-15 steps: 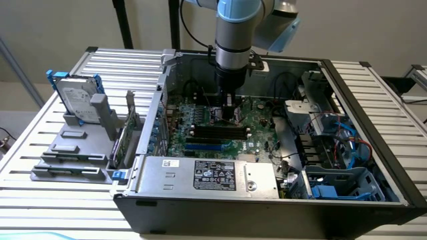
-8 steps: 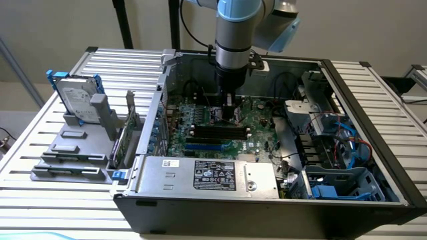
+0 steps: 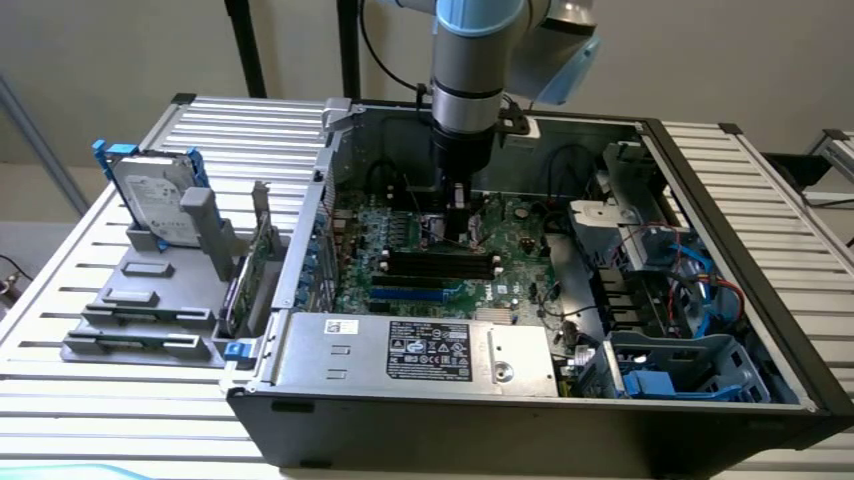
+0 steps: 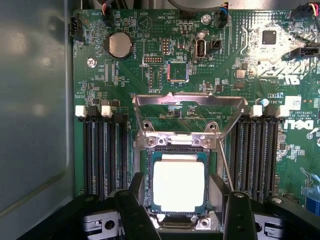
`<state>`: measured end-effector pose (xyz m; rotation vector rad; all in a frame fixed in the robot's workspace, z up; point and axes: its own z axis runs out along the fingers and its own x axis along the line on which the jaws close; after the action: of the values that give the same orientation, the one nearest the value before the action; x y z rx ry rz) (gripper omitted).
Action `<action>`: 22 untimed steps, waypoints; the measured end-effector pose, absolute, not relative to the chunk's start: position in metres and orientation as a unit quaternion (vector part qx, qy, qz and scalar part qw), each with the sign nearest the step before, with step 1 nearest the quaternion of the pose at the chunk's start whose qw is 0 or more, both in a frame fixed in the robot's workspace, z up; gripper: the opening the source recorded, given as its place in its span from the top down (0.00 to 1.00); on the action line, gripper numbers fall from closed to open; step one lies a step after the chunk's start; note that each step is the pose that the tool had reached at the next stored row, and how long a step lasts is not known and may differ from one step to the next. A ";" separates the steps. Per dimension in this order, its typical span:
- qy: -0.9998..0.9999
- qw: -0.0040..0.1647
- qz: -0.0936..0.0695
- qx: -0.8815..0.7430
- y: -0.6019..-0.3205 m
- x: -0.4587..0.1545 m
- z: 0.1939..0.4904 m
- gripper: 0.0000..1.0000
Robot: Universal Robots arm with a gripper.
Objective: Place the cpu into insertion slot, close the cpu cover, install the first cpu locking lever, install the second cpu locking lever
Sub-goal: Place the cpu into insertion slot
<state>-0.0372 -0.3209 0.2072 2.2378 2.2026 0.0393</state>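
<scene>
— Fingers [image 4: 134, 210] first, two black ones right up against the wrist lens. Spread or pinched?
— Spread. The gripper [image 4: 186, 192] stands wide open with nothing clamped in it. One finger sits to each side of the cpu [image 4: 179, 186].
— So where is the cpu?
— Lying flat in the slot [image 4: 210, 165], pale metal top up, square to the rim, with a thin green border round it.
— And the cover [image 4: 200, 98]?
— Raised. The silver frame is swung up off the slot on its hinge, on the side toward the coin cell [image 4: 118, 44]. Green board [image 4: 100, 90] shows through its window, so it is not down on the cpu.
— What flanks the slot?
— Long black memory slots [image 4: 105, 155], a bank on either side.
— And from outside?
— In the exterior view the arm [image 3: 470, 60] reaches straight down into the open case [image 3: 534, 440], and the gripper is low over the board near its middle. The power supply [image 3: 414, 350] sits along the near wall. A hard drive [image 3: 147, 190] stands in a grey rack [image 3: 147, 290] on the slatted table [image 3: 80, 400], at the exterior view's left, well apart from the gripper.
</scene>
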 end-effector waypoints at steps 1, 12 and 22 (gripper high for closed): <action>0.701 0.001 0.012 0.713 -0.321 -0.037 0.208 0.37; 0.702 0.001 0.012 0.713 -0.324 -0.051 0.216 0.70; 0.703 0.001 0.012 0.711 -0.327 -0.073 0.219 0.89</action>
<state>-0.0726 -0.3270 0.2185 2.2333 2.2073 0.0391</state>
